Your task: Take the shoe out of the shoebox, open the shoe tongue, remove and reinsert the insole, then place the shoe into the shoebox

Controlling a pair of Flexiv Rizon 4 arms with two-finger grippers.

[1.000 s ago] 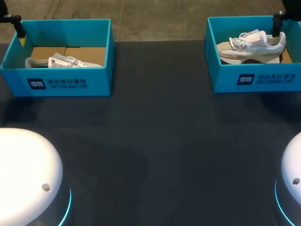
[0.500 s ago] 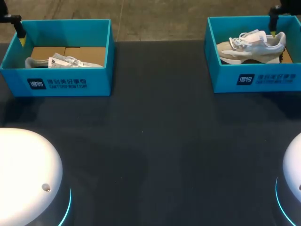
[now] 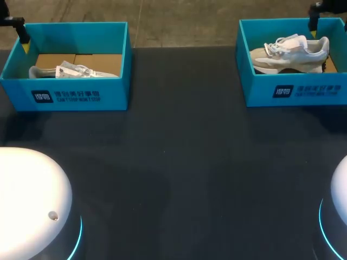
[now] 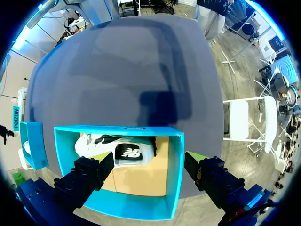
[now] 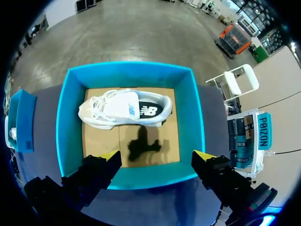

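Two blue shoeboxes stand at the table's far edge. In the left shoebox (image 3: 81,95) a white shoe (image 3: 73,70) lies on its side; the right shoebox (image 3: 295,89) holds a white and beige shoe (image 3: 290,54) on its sole. My left gripper (image 3: 23,35) hangs over the left box's far left corner. In its wrist view it (image 4: 149,160) is open above that box (image 4: 176,165), the shoe (image 4: 115,148) lying ahead of its fingers. My right gripper (image 5: 157,155) is open high above the right box (image 5: 66,122), its shoe (image 5: 124,108) ahead of it.
The dark table (image 3: 179,162) stretches between and in front of the boxes. My two arms' white bases (image 3: 27,200) fill the near corners. Brown cardboard floor (image 5: 155,136) shows inside each box beside the shoe.
The right gripper has drifted slightly left over the right box's far edge. The left gripper and both shoes have not moved.
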